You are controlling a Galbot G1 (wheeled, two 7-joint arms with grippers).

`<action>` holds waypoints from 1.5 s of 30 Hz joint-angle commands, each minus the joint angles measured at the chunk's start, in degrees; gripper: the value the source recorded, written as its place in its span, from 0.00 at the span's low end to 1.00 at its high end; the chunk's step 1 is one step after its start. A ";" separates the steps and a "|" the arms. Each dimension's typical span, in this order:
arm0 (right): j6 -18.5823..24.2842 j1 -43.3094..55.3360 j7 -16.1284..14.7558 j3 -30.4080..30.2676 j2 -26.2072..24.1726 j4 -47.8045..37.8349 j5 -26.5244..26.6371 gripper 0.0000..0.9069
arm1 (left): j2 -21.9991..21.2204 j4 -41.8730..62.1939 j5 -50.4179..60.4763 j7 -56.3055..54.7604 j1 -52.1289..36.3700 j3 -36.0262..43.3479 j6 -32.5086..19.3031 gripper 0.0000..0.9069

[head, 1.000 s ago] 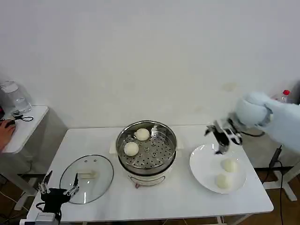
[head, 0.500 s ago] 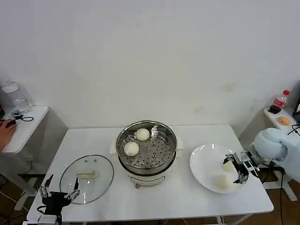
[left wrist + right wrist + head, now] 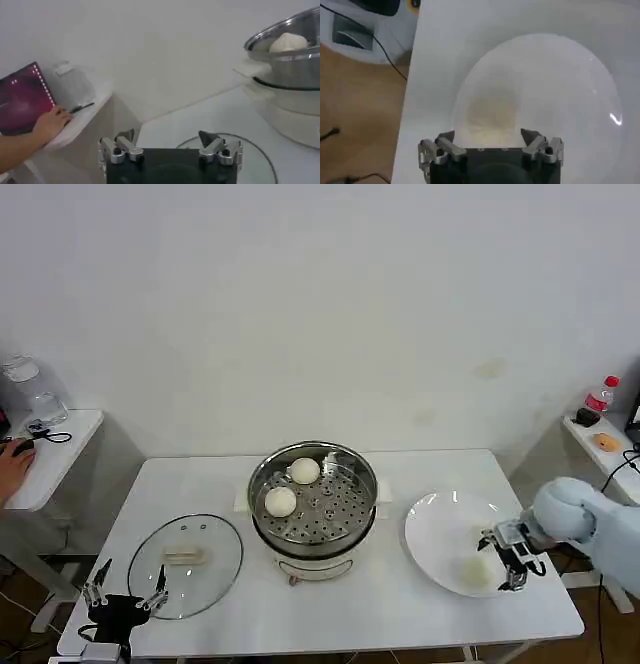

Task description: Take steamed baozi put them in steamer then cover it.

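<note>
Nearest to me, my left gripper (image 3: 126, 597) hangs at the front left corner of the white surface (image 3: 330, 614), just in front of the cover (image 3: 186, 565). In the left wrist view that gripper (image 3: 170, 145) has its fingers spread apart with nothing between them, and the cover's (image 3: 260, 162) glass edge lies flat on the surface right beyond the fingertips. The cover rests handle up, well apart from the steamer (image 3: 313, 506).

On the right side, my right gripper (image 3: 507, 554) is down at the right edge of the white plate (image 3: 440, 539). From the right wrist view, its fingers (image 3: 445, 142) stand wide apart either side of a baozi (image 3: 491, 118) lying on the plate (image 3: 570, 90). I see no contact between the fingertips and the dough there. In the head view I can make out one pale baozi (image 3: 471, 570) on the plate just beside the gripper; the arm covers the spot behind it, so I cannot tell what else lies there.

In the middle of the surface, the steamer sits uncovered on its white base. Two baozi rest on the perforated tray, one (image 3: 281, 501) at the front left and one (image 3: 304, 471) behind it toward the rear. The left wrist view catches a baozi (image 3: 288, 42) above the steamer's (image 3: 285, 60) rim.

Farther left, a person's hand (image 3: 12, 459) rests on a side table.
</note>
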 commanded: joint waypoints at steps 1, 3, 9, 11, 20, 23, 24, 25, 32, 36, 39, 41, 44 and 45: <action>-0.39 -2.23 0.15 1.53 2.48 -3.74 -0.77 0.97 | -0.04 0.17 -0.01 0.00 -0.12 -0.11 0.03 1.00; -0.61 -2.16 0.23 1.47 2.91 -4.13 -0.60 0.96 | -0.03 0.19 -0.01 0.00 -0.15 -0.13 0.03 1.00; -0.97 -2.39 0.27 1.31 3.48 -4.58 -0.69 0.88 | -0.10 0.34 0.00 0.00 -0.31 -0.10 0.05 1.00; -1.17 -2.44 0.30 1.29 3.58 -4.53 -0.67 0.86 | -0.10 0.32 -0.01 0.01 -0.33 -0.11 0.04 1.00; -1.50 -1.84 0.39 1.53 3.50 -4.26 -0.22 0.69 | -0.27 0.22 -0.03 -0.01 -0.26 -0.07 -0.01 1.00; -1.50 -1.44 0.19 1.72 3.19 -4.00 -0.07 0.69 | -0.29 0.14 -0.05 -0.02 -0.14 -0.08 -0.03 1.00; -1.48 -1.01 -0.02 1.80 3.02 -3.82 0.00 0.69 | -0.29 0.14 -0.05 -0.02 -0.17 -0.10 -0.02 1.00; -1.40 -0.30 -0.44 1.81 2.79 -3.62 0.11 0.69 | -0.28 0.16 -0.05 -0.03 -0.17 -0.11 -0.03 1.00; -1.21 8.42 -1.59 -0.06 2.09 -2.82 3.45 0.69 | -0.14 0.05 -0.13 0.00 -0.56 -0.12 -0.02 1.00; -1.30 16.41 -2.09 -0.91 3.11 -3.52 6.32 0.69 | 0.01 0.05 -0.17 0.00 -0.78 -0.08 -0.02 1.00; -1.49 21.98 -2.21 -2.00 4.58 -4.37 8.23 0.69 | 0.24 -0.17 -0.30 0.03 -0.83 -0.26 -0.03 1.00; -1.76 28.39 -2.17 -4.86 7.00 -5.39 10.39 0.69 | 0.48 -0.21 -0.44 0.05 -1.01 -0.44 0.00 1.00; -1.86 34.21 -2.09 -7.97 10.26 -6.72 11.92 0.69 | 0.76 -0.07 -0.48 0.06 -1.36 -0.54 0.07 1.00; -1.86 36.16 -1.92 -9.14 11.99 -7.31 12.43 0.69 | 0.82 -0.06 -0.48 0.08 -1.46 -0.54 0.09 1.00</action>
